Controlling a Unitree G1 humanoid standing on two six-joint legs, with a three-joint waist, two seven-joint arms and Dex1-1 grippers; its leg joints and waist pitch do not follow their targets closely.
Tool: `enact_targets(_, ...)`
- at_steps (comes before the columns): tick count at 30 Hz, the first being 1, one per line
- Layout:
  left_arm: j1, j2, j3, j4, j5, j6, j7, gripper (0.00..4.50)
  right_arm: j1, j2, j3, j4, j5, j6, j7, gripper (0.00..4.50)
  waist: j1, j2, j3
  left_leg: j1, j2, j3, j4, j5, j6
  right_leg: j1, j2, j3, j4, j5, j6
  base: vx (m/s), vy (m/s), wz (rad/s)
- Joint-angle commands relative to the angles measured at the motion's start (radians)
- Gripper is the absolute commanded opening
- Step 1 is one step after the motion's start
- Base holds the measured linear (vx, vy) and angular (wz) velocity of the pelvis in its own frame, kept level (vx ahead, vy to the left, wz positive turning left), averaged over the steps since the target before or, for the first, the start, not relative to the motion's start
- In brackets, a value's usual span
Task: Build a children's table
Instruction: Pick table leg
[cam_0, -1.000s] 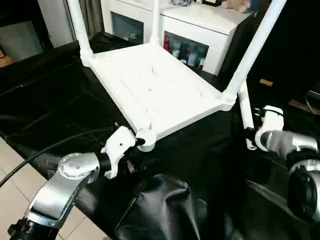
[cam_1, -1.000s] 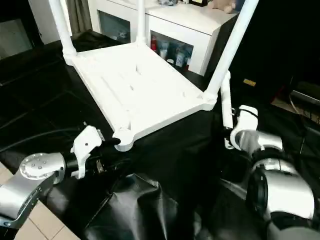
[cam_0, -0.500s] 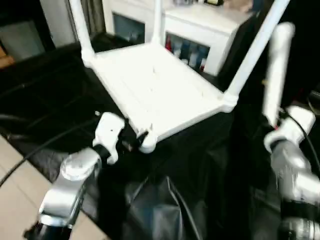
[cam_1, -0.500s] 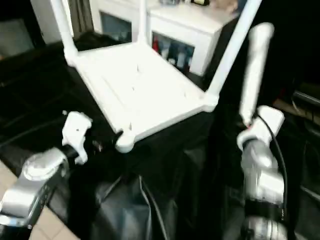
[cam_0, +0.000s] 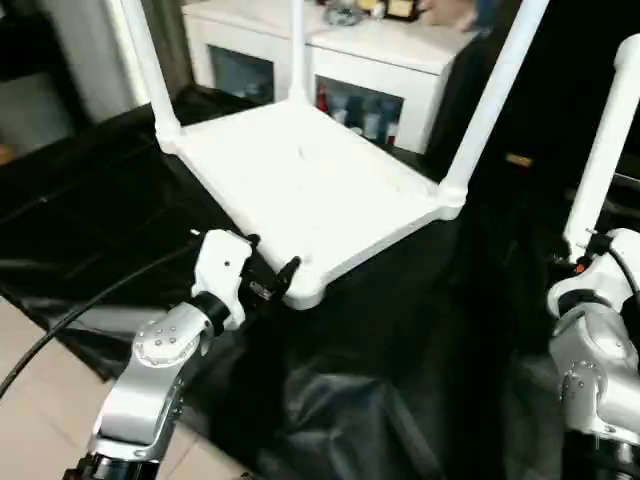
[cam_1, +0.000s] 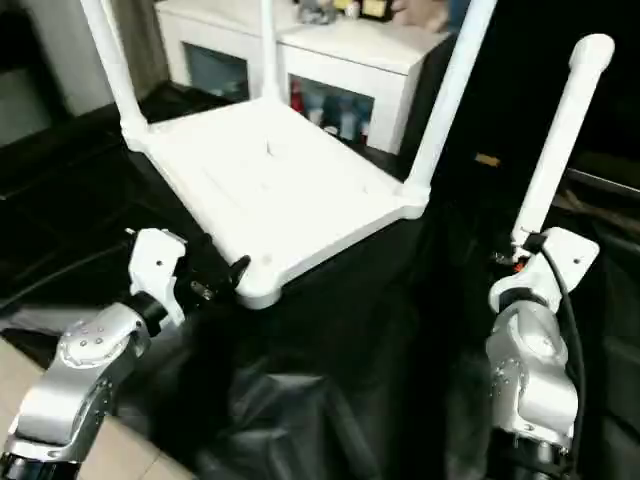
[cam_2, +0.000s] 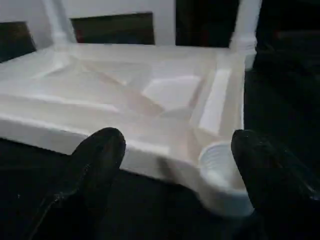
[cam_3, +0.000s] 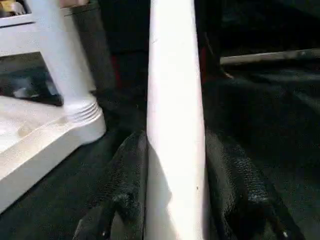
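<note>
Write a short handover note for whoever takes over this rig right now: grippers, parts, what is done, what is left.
Left gripper: open, fingers either side of the tabletop's near corner with the empty socket.
Right gripper: shut on the fourth leg, held upright, off to the right of the tabletop.
Done: three legs stand in their sockets, tabletop upside down on the black cover.
Left: fit the fourth leg into the empty socket.

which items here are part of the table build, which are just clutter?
Job:
- tabletop, upside down on the black sheet
- three fitted legs
- empty corner socket, by the open left hand
- loose leg, clamped upright in the right hand

Lying about:
- white cabinet behind
- black sheet
</note>
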Motion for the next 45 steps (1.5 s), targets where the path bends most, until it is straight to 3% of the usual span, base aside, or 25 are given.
enact_targets(1, -0.011, -0.009, -0.006, -0.001, 0.005, -0.007, 0.002, 4.01, 0.004, -0.016, -0.022, -0.031, -0.005, 0.011, -0.009, 1.3, -0.019, 0.008, -0.026, 0.004, 0.21, -0.019, -0.249, -0.418, 0.106, 0.038, -0.011, -0.119, 0.06, -0.127, -0.054, -0.151, 0.27, -0.64)
enact_targets(2, -0.012, -0.007, -0.004, 0.001, 0.005, -0.007, 0.002, 4.01, 0.003, -0.015, -0.021, -0.031, -0.004, 0.014, -0.01, 1.3, -0.009, 0.011, -0.036, 0.029, 0.205, 0.032, -0.262, -0.546, -0.091, 0.088, -0.036, -0.151, 0.06, -0.151, -0.029, -0.109, 0.213, -0.63)
enact_targets(3, -0.012, -0.006, -0.003, 0.002, 0.006, -0.007, 0.002, 4.01, 0.003, -0.014, -0.021, -0.033, -0.004, 0.018, -0.011, 1.3, -0.005, -0.019, -0.058, 0.06, 0.175, 0.051, -0.228, -0.479, -0.283, 0.105, -0.096, -0.084, -0.031, -0.27, -0.071, -0.031, 0.147, -0.7)
enact_targets(4, -0.012, -0.006, -0.003, 0.002, 0.005, -0.007, 0.002, 4.01, 0.002, -0.014, -0.021, -0.033, -0.004, 0.019, -0.011, 1.3, -0.005, -0.019, -0.058, 0.06, 0.175, 0.051, -0.228, -0.479, -0.283, 0.105, -0.096, -0.084, -0.031, -0.27, -0.071, -0.031, 0.147, -0.7)
enact_targets(5, -0.014, -0.004, 0.001, 0.005, 0.007, -0.006, 0.006, 4.01, 0.001, -0.013, -0.02, -0.033, -0.004, 0.025, -0.011, 1.3, 0.07, -0.038, -0.093, -0.093, 0.073, -0.112, 0.114, -0.243, -0.165, 0.211, -0.345, 0.215, -0.229, -0.473, -0.054, -0.019, 0.156, -0.88)
enact_targets(6, -0.015, -0.003, 0.004, 0.008, 0.008, -0.005, 0.008, 4.01, 0.001, -0.013, -0.019, -0.033, -0.004, 0.028, -0.011, 1.3, 0.062, -0.03, -0.093, -0.151, 0.03, -0.174, 0.151, -0.124, -0.152, 0.266, -0.308, 0.204, -0.203, -0.376, -0.051, -0.022, 0.179, -1.03)
enact_targets(7, -0.017, -0.002, 0.006, 0.01, 0.008, -0.005, 0.009, 4.01, 0.001, -0.014, -0.018, -0.033, -0.004, 0.03, -0.012, 1.3, 0.059, -0.046, -0.064, -0.144, 0.015, -0.186, 0.123, 0.0, -0.174, 0.234, -0.214, 0.158, -0.208, -0.231, -0.075, -0.022, 0.179, -1.03)
enact_targets(8, -0.019, 0.001, 0.008, 0.012, 0.009, -0.004, 0.009, 4.01, 0.001, -0.015, -0.015, -0.034, -0.002, 0.033, -0.014, 1.3, 0.06, -0.046, -0.055, -0.112, 0.006, -0.185, 0.11, 0.02, -0.177, 0.203, -0.179, 0.145, -0.219, -0.188, -0.109, -0.037, 0.18, -0.82)
enact_targets(10, -0.023, 0.002, 0.011, 0.015, 0.008, -0.006, 0.01, 4.01, 0.002, -0.016, -0.012, -0.034, 0.001, 0.036, -0.016, 1.3, 0.06, -0.035, -0.052, -0.049, 0.001, -0.165, -0.019, 0.128, -0.128, 0.174, -0.063, 0.126, -0.253, -0.312, -0.124, -0.062, 0.237, -0.61)
enact_targets(12, -0.027, 0.002, 0.013, 0.019, 0.008, -0.008, 0.011, 4.01, 0.001, -0.018, -0.008, -0.033, 0.002, 0.037, -0.016, 1.3, 0.027, 0.016, -0.049, 0.012, 0.063, -0.141, -0.15, -0.057, -0.05, 0.122, 0.012, 0.104, -0.225, -0.461, -0.055, -0.085, 0.33, -0.63)
enact_targets(13, -0.027, 0.002, 0.014, 0.02, 0.008, -0.009, 0.011, 4.01, 0.001, -0.019, -0.007, -0.033, 0.001, 0.037, -0.015, 1.3, -0.014, 0.049, -0.04, 0.048, 0.118, -0.126, -0.204, -0.488, -0.028, 0.071, 0.035, 0.018, -0.138, -0.44, -0.041, -0.103, 0.342, -0.65)
enact_targets(14, -0.029, 0.0, 0.015, 0.02, 0.011, -0.012, 0.016, 4.01, -0.001, -0.023, -0.005, -0.029, 0.0, 0.035, -0.01, 1.3, -0.019, 0.057, -0.055, 0.037, 0.167, -0.107, -0.25, -0.692, -0.027, 0.092, 0.013, -0.049, -0.015, -0.253, -0.034, -0.093, 0.332, -0.67)
enact_targets(17, -0.037, -0.002, 0.012, 0.021, 0.036, -0.017, 0.042, 4.01, -0.006, -0.042, 0.008, -0.023, -0.017, 0.029, 0.004, 1.3, -0.022, 0.037, -0.049, 0.025, 0.182, -0.078, -0.271, -0.637, -0.023, 0.148, -0.048, -0.105, -0.026, -0.05, 0.011, -0.047, 0.276, -0.69)
enact_targets(19, -0.047, -0.012, 0.021, 0.022, 0.046, -0.014, 0.073, 4.01, -0.022, -0.046, 0.004, -0.022, -0.002, 0.012, 0.021, 1.3, -0.005, -0.003, -0.065, -0.002, 0.137, -0.094, -0.216, -0.537, -0.062, 0.17, -0.116, -0.031, -0.131, -0.171, 0.05, -0.047, 0.169, -0.35)
enact_targets(20, -0.047, -0.012, 0.021, 0.022, 0.046, -0.014, 0.073, 4.01, -0.022, -0.046, 0.004, -0.022, -0.002, 0.012, 0.021, 1.3, 0.019, -0.012, -0.076, -0.021, 0.136, -0.115, -0.123, -0.305, -0.106, 0.182, -0.223, 0.04, -0.215, -0.294, -0.035, -0.049, 0.136, -0.15)
enact_targets(21, -0.051, -0.017, 0.025, 0.021, 0.048, -0.01, 0.085, 4.01, -0.027, -0.045, 0.005, -0.027, 0.007, -0.004, 0.035, 1.3, 0.001, 0.012, -0.083, -0.046, 0.167, -0.143, -0.168, -0.067, -0.126, 0.205, -0.136, -0.012, -0.166, -0.102, -0.095, -0.026, 0.121, -0.24)
enact_targets(22, -0.054, -0.022, 0.027, 0.02, 0.046, -0.002, 0.09, 4.01, -0.028, -0.044, 0.009, -0.032, 0.008, -0.016, 0.045, 1.3, -0.03, 0.043, -0.088, -0.008, 0.22, -0.196, -0.197, 0.04, -0.177, 0.171, -0.046, -0.048, -0.113, 0.074, -0.081, -0.026, 0.121, -0.24)
enact_targets(24, -0.062, -0.028, 0.03, 0.014, 0.035, 0.023, 0.092, 4.01, -0.025, -0.037, 0.019, -0.045, 0.014, -0.055, 0.06, 1.3, -0.056, 0.056, -0.098, 0.053, 0.292, -0.241, -0.188, 0.374, -0.101, 0.085, -0.03, -0.034, -0.055, 0.025, -0.014, 0.049, 0.021, 0.06)
enact_targets(26, -0.08, -0.026, 0.019, -0.002, 0.03, 0.065, 0.083, 4.01, -0.024, -0.03, 0.037, -0.066, 0.055, -0.068, 0.121, 1.3, -0.044, 0.032, -0.091, 0.019, 0.237, -0.183, -0.156, 0.516, 0.213, 0.085, -0.05, 0.002, -0.087, 0.073, -0.039, 0.034, -0.04, 0.1)
enact_targets(27, -0.081, -0.026, 0.019, -0.002, 0.03, 0.066, 0.082, 4.01, -0.024, -0.03, 0.038, -0.067, 0.057, -0.068, 0.124, 1.3, -0.039, 0.017, -0.094, 0.008, 0.191, -0.152, -0.123, 0.473, 0.252, 0.098, -0.069, 0.018, -0.128, 0.15, -0.082, -0.007, -0.118, 0.04)
enact_targets(28, -0.093, -0.024, 0.013, -0.012, 0.022, 0.077, 0.07, 4.01, -0.022, -0.028, 0.055, -0.086, 0.091, -0.069, 0.183, 1.3, -0.019, -0.014, -0.104, -0.066, 0.065, -0.084, -0.067, 0.369, 0.242, 0.169, -0.098, 0.039, -0.157, 0.372, -0.176, -0.007, -0.118, 0.04)
enact_targets(29, -0.103, -0.026, 0.012, -0.018, 0.008, 0.088, 0.057, 4.01, -0.017, -0.034, 0.073, -0.103, 0.112, -0.078, 0.231, 1.3, 0.006, -0.02, -0.102, -0.082, 0.056, -0.077, -0.065, 0.275, 0.192, 0.185, -0.127, 0.064, -0.167, 0.459, -0.155, -0.028, -0.157, 0.05)
enact_targets(30, -0.109, -0.027, 0.012, -0.02, 0.001, 0.095, 0.051, 4.01, -0.014, -0.038, 0.082, -0.112, 0.12, -0.084, 0.257, 1.3, 0.025, -0.019, -0.087, -0.075, 0.085, -0.089, -0.109, 0.148, 0.068, 0.184, -0.114, 0.044, -0.164, 0.46, -0.067, -0.046, -0.151, 0.01)
enact_targets(39, -0.181, -0.019, -0.011, -0.056, -0.13, 0.118, -0.121, 4.01, 0.036, -0.02, 0.023, -0.142, 0.375, -0.05, 0.479, 1.3, 0.037, 0.017, -0.049, -0.026, 0.145, -0.09, -0.176, -0.179, -0.083, 0.144, -0.063, 0.025, -0.204, -0.227, -0.097, -0.047, -0.039, 0.0)
enact_targets(45, -0.31, 0.122, -0.152, -0.017, 0.115, -0.131, -0.174, 4.01, 0.059, -0.155, 0.047, -0.169, 0.463, 0.053, 0.683, 1.3, 0.034, 0.021, -0.06, -0.036, 0.145, -0.092, -0.18, -0.101, -0.095, 0.158, -0.069, 0.027, -0.203, -0.099, -0.086, 0.0, 0.0, 0.0)
